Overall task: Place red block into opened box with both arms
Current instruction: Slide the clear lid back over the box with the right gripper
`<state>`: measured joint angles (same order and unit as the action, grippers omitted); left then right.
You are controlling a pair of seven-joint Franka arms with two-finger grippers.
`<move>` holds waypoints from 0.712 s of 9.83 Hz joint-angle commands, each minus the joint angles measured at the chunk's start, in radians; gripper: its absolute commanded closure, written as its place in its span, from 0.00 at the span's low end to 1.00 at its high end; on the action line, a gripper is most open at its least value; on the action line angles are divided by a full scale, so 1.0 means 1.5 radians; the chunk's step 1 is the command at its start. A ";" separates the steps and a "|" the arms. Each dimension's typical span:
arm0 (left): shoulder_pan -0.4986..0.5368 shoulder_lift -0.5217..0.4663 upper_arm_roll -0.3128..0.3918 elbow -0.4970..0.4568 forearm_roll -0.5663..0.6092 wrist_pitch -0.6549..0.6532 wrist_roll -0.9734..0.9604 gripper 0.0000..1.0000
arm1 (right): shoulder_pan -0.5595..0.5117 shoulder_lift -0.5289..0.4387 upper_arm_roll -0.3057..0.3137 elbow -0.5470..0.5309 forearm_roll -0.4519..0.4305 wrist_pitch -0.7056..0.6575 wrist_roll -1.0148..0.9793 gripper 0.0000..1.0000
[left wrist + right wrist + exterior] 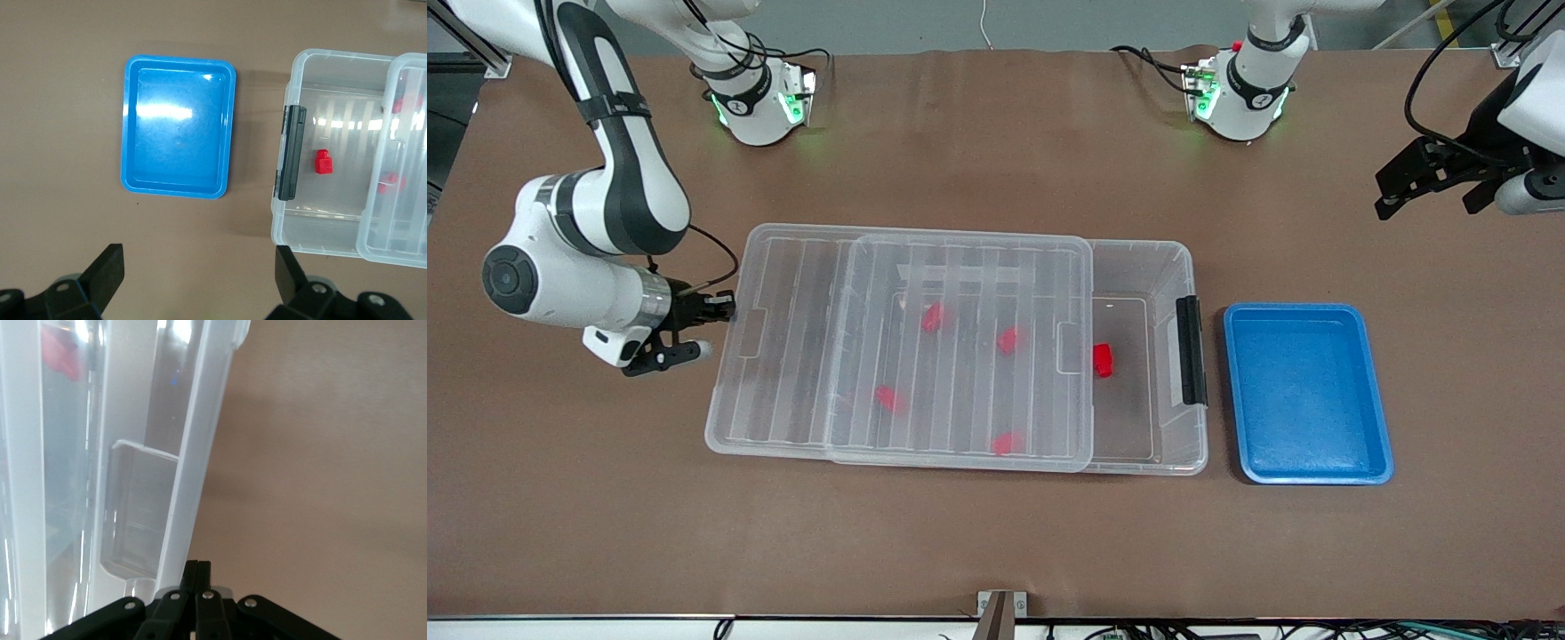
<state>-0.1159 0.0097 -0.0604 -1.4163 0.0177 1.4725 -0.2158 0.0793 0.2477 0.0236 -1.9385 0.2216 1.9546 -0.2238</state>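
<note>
The clear box (1197, 267) lies mid-table. Its ribbed lid (783, 356) is slid toward the right arm's end, which leaves the end by the black clip handle (1191, 349) uncovered. One red block (1104, 359) rests on the box floor in that gap, also seen as the red block (323, 162) beside the lid (407, 220). Several more red blocks show through the lid. My right gripper (725, 308) is shut with its tips against the lid's end rim (200, 453); the right gripper (197, 568) holds nothing. My left gripper (1430, 197) hangs open and empty over the table at the left arm's end, seen again as the left gripper (200, 273).
An empty blue tray (1307, 391) sits next to the box at its clip end, toward the left arm's end of the table, also visible as the blue tray (179, 127). Brown tabletop surrounds both. The arm bases stand along the table edge farthest from the front camera.
</note>
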 commanded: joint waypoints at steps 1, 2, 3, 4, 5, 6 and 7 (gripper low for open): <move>-0.001 0.002 -0.016 -0.020 -0.002 -0.013 0.005 0.00 | 0.036 0.014 -0.002 0.022 0.020 0.005 0.036 1.00; 0.005 0.002 -0.016 -0.019 -0.001 -0.025 0.007 0.00 | 0.052 0.024 -0.002 0.037 0.019 0.005 0.064 1.00; 0.010 0.003 -0.008 -0.019 -0.004 -0.026 0.047 0.00 | 0.070 0.032 -0.002 0.046 0.020 0.007 0.081 1.00; 0.027 0.008 -0.002 -0.018 -0.005 -0.026 0.088 0.00 | 0.082 0.035 -0.002 0.050 0.019 0.013 0.098 1.00; 0.033 0.012 -0.001 -0.016 -0.007 -0.026 0.097 0.00 | 0.092 0.037 -0.001 0.050 0.019 0.018 0.119 1.00; 0.040 0.012 0.000 -0.017 -0.007 -0.026 0.098 0.00 | 0.100 0.037 0.002 0.050 0.019 0.022 0.132 1.00; 0.050 0.013 -0.001 -0.017 -0.006 -0.026 0.096 0.00 | 0.106 0.039 0.002 0.050 0.020 0.030 0.139 1.00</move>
<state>-0.0519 0.0188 -0.0601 -1.4193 0.0177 1.4427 -0.0800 0.2245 0.2980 0.0266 -1.8750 0.2314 1.9893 -0.0433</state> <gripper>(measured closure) 0.000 0.991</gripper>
